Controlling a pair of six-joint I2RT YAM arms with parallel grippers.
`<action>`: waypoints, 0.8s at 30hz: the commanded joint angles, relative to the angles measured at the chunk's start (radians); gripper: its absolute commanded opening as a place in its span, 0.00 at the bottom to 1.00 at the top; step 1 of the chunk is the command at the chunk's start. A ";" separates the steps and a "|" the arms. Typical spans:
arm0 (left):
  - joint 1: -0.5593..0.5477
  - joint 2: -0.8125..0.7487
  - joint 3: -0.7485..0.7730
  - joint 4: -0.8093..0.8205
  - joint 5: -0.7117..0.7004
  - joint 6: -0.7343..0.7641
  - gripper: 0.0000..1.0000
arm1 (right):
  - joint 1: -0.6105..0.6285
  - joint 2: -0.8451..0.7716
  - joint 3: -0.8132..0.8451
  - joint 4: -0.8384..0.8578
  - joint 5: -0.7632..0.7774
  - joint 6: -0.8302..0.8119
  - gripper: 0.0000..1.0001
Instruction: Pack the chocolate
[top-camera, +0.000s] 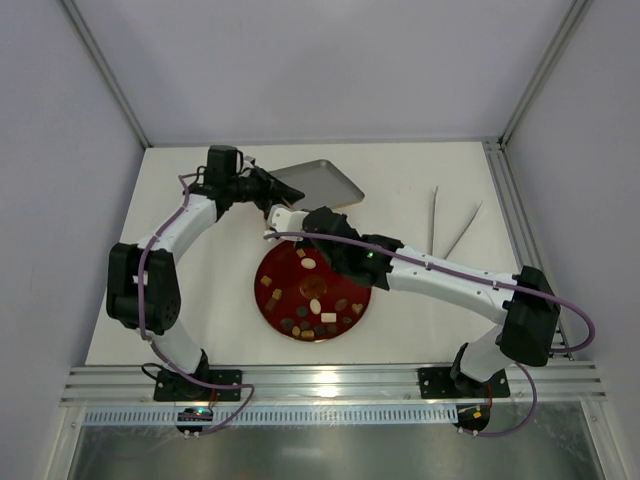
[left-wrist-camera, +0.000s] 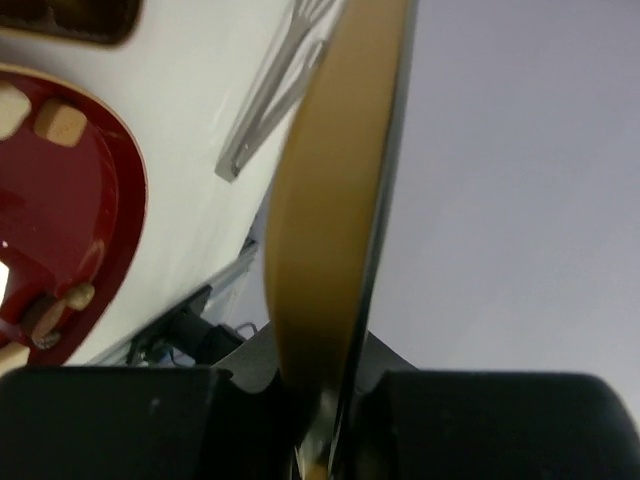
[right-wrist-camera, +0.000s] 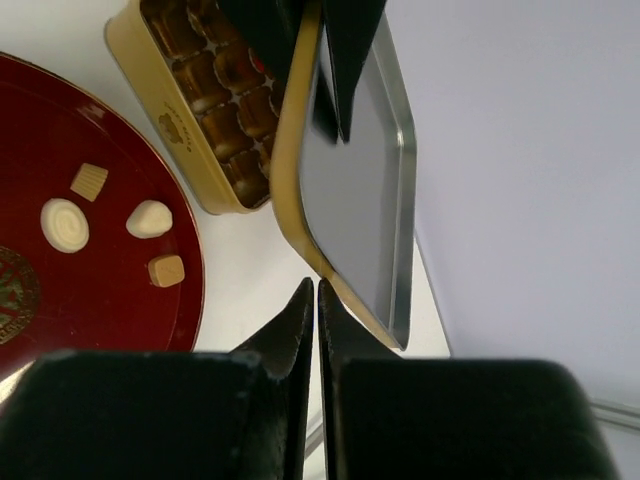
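Lying scattered over the red plate (top-camera: 330, 283) at the middle of the counter (top-camera: 420, 180), the chocolate (top-camera: 315, 305) looks to me almost wholly unpacked. The gold box (right-wrist-camera: 165, 125) sits just past the plate's far edge, the left tool (top-camera: 265, 187) pinches its lid (right-wrist-camera: 350, 180) tilted up, and the right tool (right-wrist-camera: 316, 330) hangs nearby, jaws closed on nothing. Only the right wrist view shows the box's dark, glossy cells (filled or bare, I cannot tell); from above the arms hide the box.
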 joint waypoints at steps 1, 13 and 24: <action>-0.036 -0.069 0.042 -0.016 0.178 0.030 0.15 | -0.003 -0.048 0.037 0.046 -0.073 0.046 0.04; -0.036 -0.068 0.077 -0.045 0.165 0.065 0.02 | 0.006 -0.057 0.061 -0.022 -0.070 0.083 0.04; -0.036 -0.126 0.025 -0.029 0.179 0.054 0.00 | -0.012 -0.210 -0.021 -0.008 -0.081 0.118 0.59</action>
